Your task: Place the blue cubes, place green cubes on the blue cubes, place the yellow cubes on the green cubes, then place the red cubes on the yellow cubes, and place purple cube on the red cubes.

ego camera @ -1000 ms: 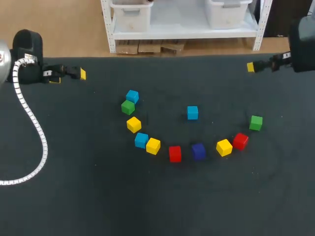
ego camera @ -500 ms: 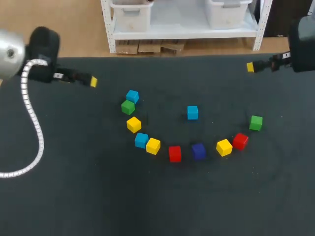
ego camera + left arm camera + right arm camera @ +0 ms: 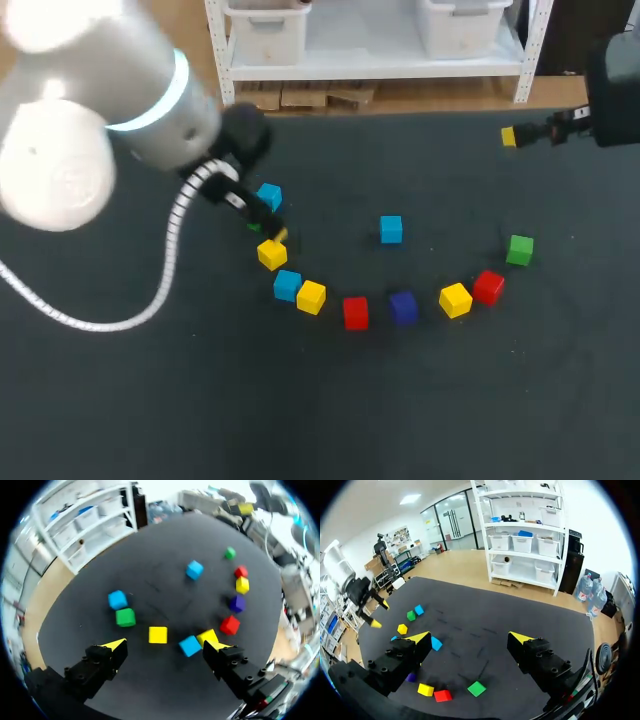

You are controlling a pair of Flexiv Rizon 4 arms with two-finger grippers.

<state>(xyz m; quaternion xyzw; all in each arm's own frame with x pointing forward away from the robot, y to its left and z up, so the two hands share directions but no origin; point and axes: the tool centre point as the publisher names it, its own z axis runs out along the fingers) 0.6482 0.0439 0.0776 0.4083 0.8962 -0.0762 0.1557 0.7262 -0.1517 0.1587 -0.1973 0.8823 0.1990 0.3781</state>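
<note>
Cubes lie in an arc on the dark table: blue cube [image 3: 268, 196], yellow cube [image 3: 271, 254], blue cube [image 3: 287, 285], yellow cube [image 3: 311, 297], red cube [image 3: 355, 312], purple cube [image 3: 403, 307], yellow cube [image 3: 455, 299], red cube [image 3: 488, 287], green cube [image 3: 519, 250]. One blue cube [image 3: 391, 229] sits alone inside the arc. My left gripper [image 3: 268, 222] hangs open over the arc's left end, mostly hiding a green cube [image 3: 125, 617]; in its wrist view a yellow cube [image 3: 158, 634] lies ahead between its fingers. My right gripper [image 3: 510, 136] stands open at the far right, holding nothing.
The left arm's white cable [image 3: 165, 270] loops over the table's left part. The near half of the table [image 3: 330, 410] carries nothing.
My left arm has swung from the far left corner in toward the cubes and now hovers over the green and blue cubes. The right arm and the cubes have not moved.
</note>
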